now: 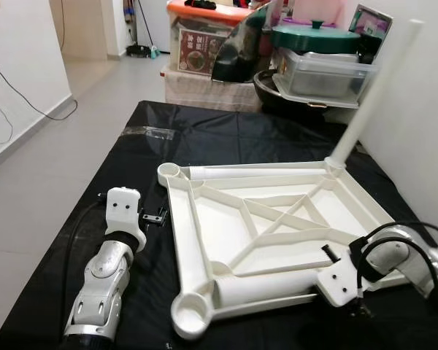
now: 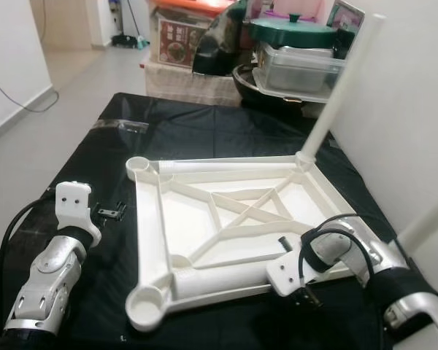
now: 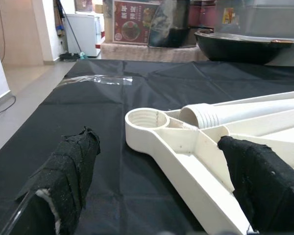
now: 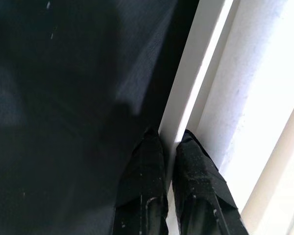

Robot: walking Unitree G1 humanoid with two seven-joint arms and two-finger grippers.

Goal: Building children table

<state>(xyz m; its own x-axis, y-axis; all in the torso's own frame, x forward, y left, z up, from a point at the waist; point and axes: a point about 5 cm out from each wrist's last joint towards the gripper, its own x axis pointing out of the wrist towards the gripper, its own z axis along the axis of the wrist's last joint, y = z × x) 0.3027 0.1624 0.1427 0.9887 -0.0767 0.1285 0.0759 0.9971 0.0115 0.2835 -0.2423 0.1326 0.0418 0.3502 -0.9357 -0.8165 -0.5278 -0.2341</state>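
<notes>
A white tabletop [image 1: 277, 226] is lying upside down on a black cloth [image 1: 204, 131], its ribbed underside facing up. Its long sides are running away from the robot, angled slightly toward the robot's left. One leg [image 1: 372, 95] is standing screwed into the far right corner, rising and leaning up to the right along the wall [image 1: 423, 109]. Another leg [image 1: 263, 173] is lying loose inside the far edge, its long axis running left to right, its threaded end pointing at the empty far left socket [image 3: 146, 119]. A third leg [image 1: 266, 289] is lying along the near edge, also left to right, beside the empty near left socket [image 1: 188, 315].

The left gripper [image 3: 157, 186] is hovering low at the tabletop's left edge, pointing away from the robot toward the far left socket; its fingers [image 3: 68, 169] are standing wide apart, one over the cloth, one over the rim. The right gripper [image 4: 170, 161] is sitting at the near right edge, its fingers pinched together on the thin white rim of the tabletop.

Storage boxes [image 1: 204, 44] and a green pot [image 1: 314, 35] are crowding the floor beyond the cloth.
</notes>
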